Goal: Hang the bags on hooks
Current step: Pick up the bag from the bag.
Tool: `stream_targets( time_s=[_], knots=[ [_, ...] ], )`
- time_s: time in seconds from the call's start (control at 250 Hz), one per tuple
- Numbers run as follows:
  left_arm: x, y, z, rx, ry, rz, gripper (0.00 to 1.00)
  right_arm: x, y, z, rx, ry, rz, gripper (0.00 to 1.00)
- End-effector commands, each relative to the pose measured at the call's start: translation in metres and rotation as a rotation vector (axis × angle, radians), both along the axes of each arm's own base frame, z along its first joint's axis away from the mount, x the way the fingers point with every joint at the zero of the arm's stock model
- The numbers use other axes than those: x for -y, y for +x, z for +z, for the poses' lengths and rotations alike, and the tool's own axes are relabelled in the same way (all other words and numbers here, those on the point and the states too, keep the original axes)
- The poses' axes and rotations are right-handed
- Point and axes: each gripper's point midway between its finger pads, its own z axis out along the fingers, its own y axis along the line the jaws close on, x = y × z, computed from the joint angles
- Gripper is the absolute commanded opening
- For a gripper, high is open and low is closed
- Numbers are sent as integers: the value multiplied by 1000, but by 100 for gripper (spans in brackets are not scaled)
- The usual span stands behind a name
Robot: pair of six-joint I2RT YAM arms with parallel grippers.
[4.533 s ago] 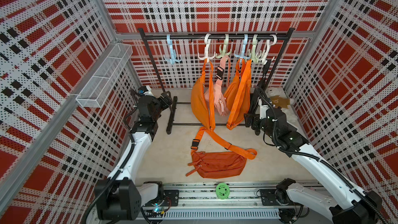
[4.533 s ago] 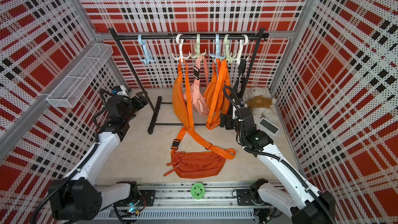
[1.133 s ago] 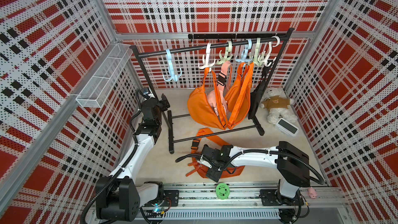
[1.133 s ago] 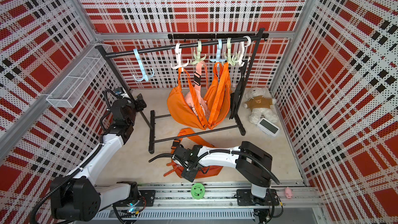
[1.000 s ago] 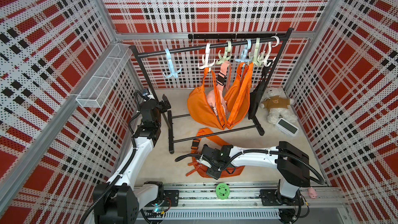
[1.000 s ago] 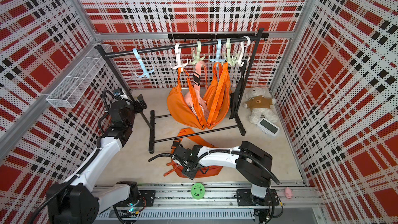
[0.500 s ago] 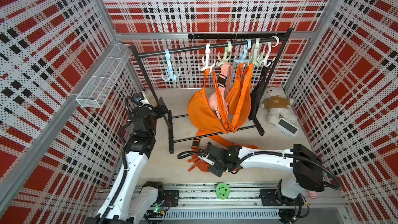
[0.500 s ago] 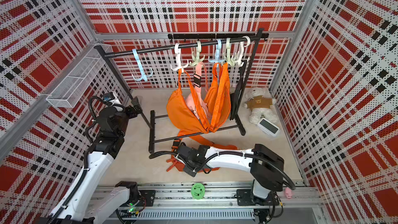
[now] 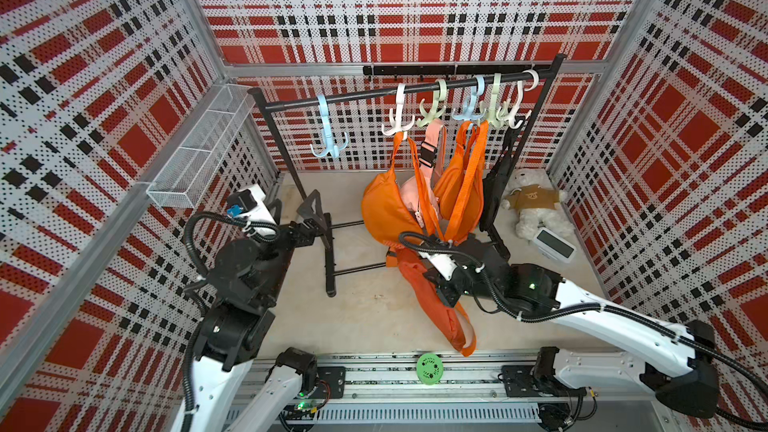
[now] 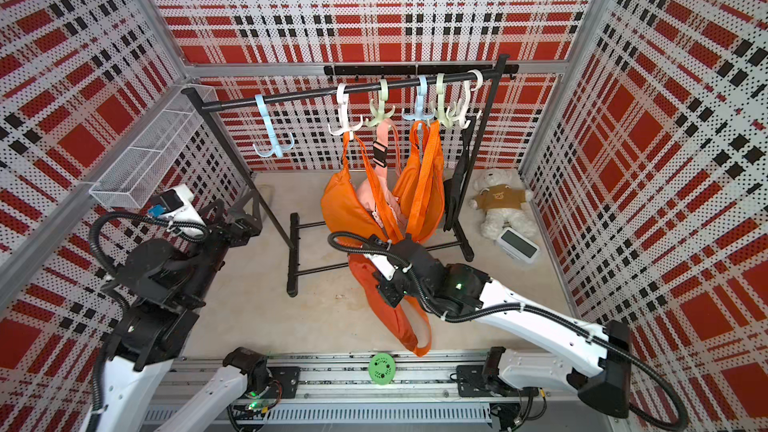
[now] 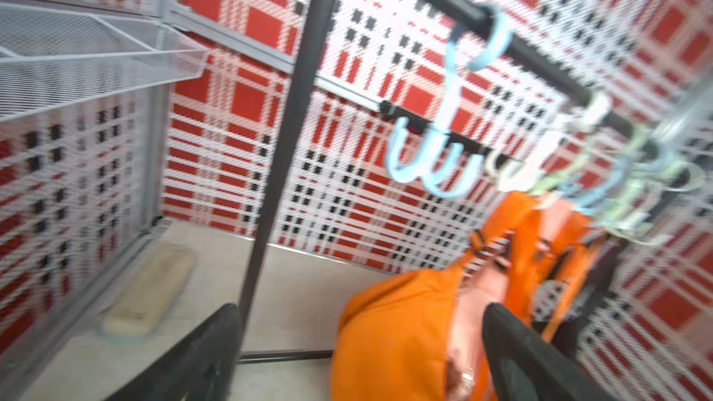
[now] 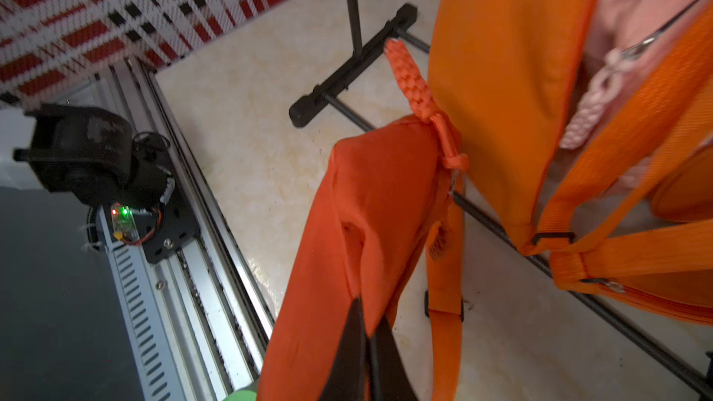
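Right gripper [image 12: 366,325] clenches the orange bag [image 9: 440,317], its long axis slanting down toward the front rail [image 9: 374,380]; left gripper [image 11: 360,308] gapes.

Both top views are bright and evenly lit, with only soft shadows on the floor [image 9: 374,317]. The walls [image 9: 104,76] bend outward near the frame edges. The left wrist view is strongly blurred, the blue hook [image 11: 449,109] smeared. The right wrist view is sharp, darker beside the rail [image 12: 185,283].
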Motion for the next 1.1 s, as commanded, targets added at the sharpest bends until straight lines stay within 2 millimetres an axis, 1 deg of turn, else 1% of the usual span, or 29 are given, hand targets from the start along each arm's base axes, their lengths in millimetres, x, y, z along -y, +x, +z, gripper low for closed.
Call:
stream_targets(
  time_s=[0.0, 0.06, 0.156, 0.224, 0.276, 0.324, 0.404, 0.592, 0.728, 0.836, 0.965, 1.097],
  knots=[
    [31, -14, -18, -72, -77, -117, 99, -7, 11, 63, 89, 175, -25, 0],
    [57, -19, -31, -102, -60, -183, 99, -7, 17, 76, 112, 191, -49, 0],
    [103, -31, -45, -103, 32, -245, 99, -11, 25, 86, 132, 198, -70, 0],
    [131, -44, -42, -62, 111, -261, 99, -16, 28, 91, 136, 209, -73, 0],
    [140, -51, -37, -53, 133, -255, 100, -19, 30, 94, 137, 221, -78, 0],
    [146, -55, -33, -46, 112, -278, 99, -21, 32, 97, 142, 235, -79, 0],
    [153, -61, -26, -31, 16, -350, 99, -24, 32, 104, 152, 262, -71, 0],
    [167, -63, -35, -58, -27, -409, 99, -32, 29, 114, 169, 299, -35, 0],
    [162, -60, -30, -42, -82, -412, 99, -38, 28, 114, 163, 314, -10, 0],
    [162, -51, -31, -56, -128, -437, 100, -42, 25, 114, 168, 328, 3, 0],
    [168, -42, -38, -96, -166, -463, 99, -44, 24, 113, 188, 319, -1, 0],
    [165, -38, -47, -137, -169, -432, 99, -40, 23, 119, 248, 316, -35, 0]
  ],
)
